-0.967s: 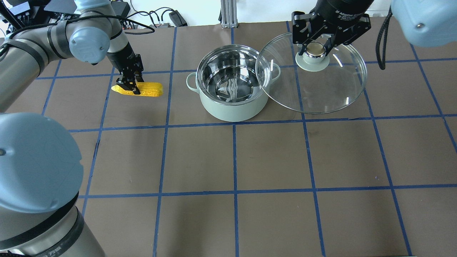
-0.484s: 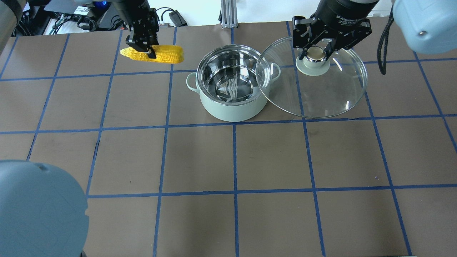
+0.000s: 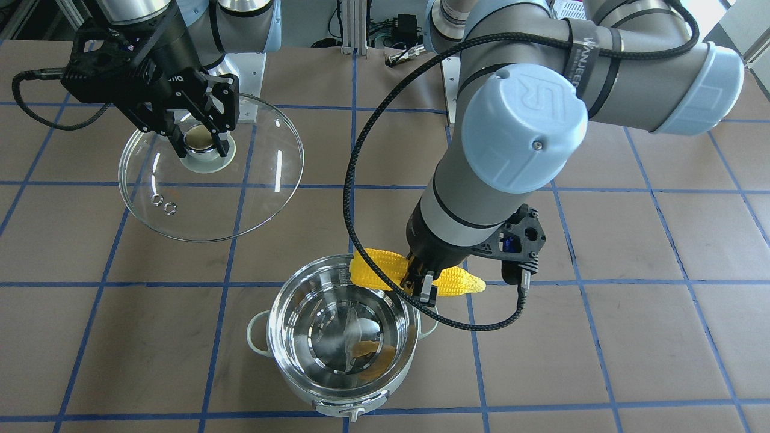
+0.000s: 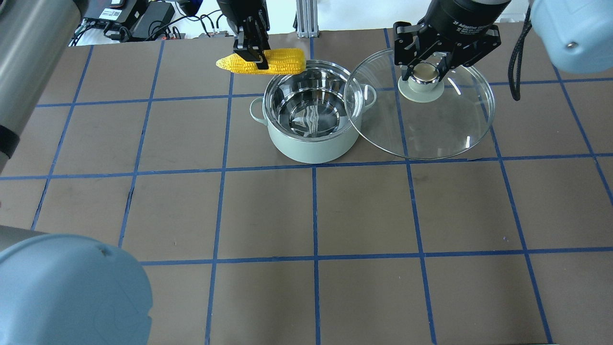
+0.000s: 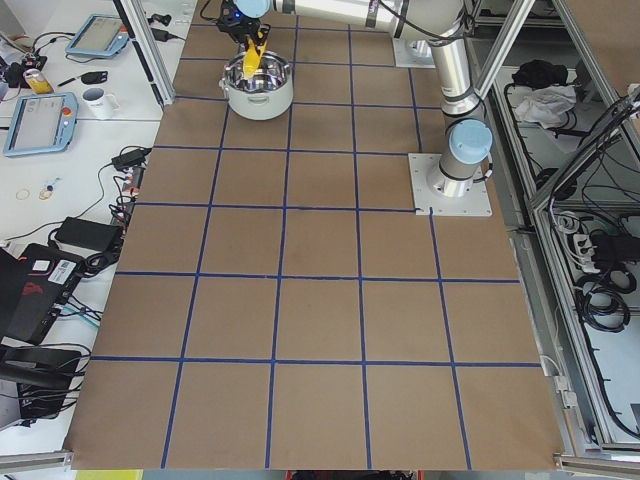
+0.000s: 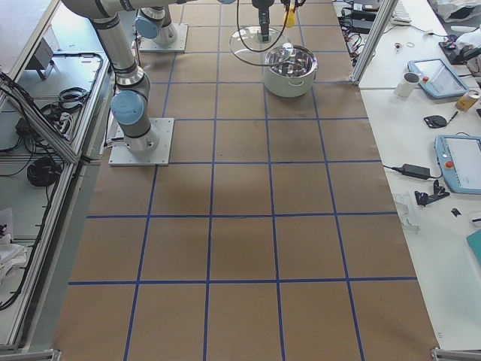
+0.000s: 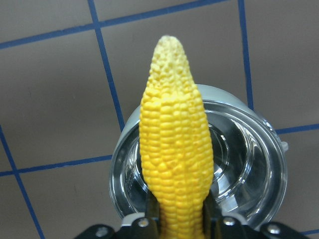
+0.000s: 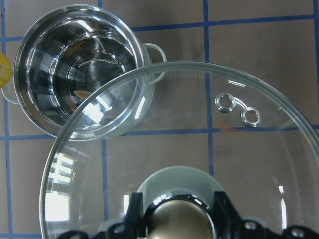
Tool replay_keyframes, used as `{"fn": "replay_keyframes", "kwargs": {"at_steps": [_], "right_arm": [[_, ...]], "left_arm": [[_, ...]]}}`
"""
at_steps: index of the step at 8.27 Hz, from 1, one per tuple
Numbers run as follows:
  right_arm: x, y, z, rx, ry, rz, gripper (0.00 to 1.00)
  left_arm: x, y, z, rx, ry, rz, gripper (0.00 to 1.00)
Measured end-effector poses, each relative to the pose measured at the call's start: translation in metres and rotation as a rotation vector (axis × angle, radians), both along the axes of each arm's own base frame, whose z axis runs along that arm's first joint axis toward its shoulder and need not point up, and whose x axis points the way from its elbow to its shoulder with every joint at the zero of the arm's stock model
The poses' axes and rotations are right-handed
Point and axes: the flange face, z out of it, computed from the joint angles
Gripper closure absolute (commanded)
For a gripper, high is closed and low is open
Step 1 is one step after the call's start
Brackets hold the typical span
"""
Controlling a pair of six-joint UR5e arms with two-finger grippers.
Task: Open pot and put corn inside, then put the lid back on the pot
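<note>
Left hand [image 4: 255, 56] pinches the corn [image 4: 275, 63] near its middle and holds it level in the air, partly over the rim of the open pot [image 4: 311, 143], which stands on the desk [image 4: 364, 211]. Right hand [image 4: 424, 72] is clamped on the knob of the lid [image 4: 445, 124], lifted just beside the pot, on robot's right.

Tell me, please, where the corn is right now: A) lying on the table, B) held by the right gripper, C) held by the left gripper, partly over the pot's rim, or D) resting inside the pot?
C: the left gripper is shut on the corn, which hangs in the air over the edge of the open pot.
</note>
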Motion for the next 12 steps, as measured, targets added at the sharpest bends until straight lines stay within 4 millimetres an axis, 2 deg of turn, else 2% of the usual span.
{"fn": "replay_keyframes", "kwargs": {"at_steps": [3,4,8,12], "right_arm": [[-0.002,0.002,0.001,0.004,0.005,0.016,0.85],[-0.003,0.002,0.001,0.004,0.006,0.02,0.85],[-0.007,0.001,0.002,0.003,0.008,0.03,0.86],[-0.007,0.001,0.002,0.004,0.001,0.033,0.88]], "left_arm": [[-0.043,-0.016,-0.045,-0.013,0.009,0.092,1.0],[-0.052,-0.021,-0.058,-0.023,0.01,0.121,1.0],[-0.061,-0.035,-0.088,-0.022,0.012,0.207,1.0],[-0.073,-0.038,-0.105,-0.009,0.034,0.252,1.0]]}}
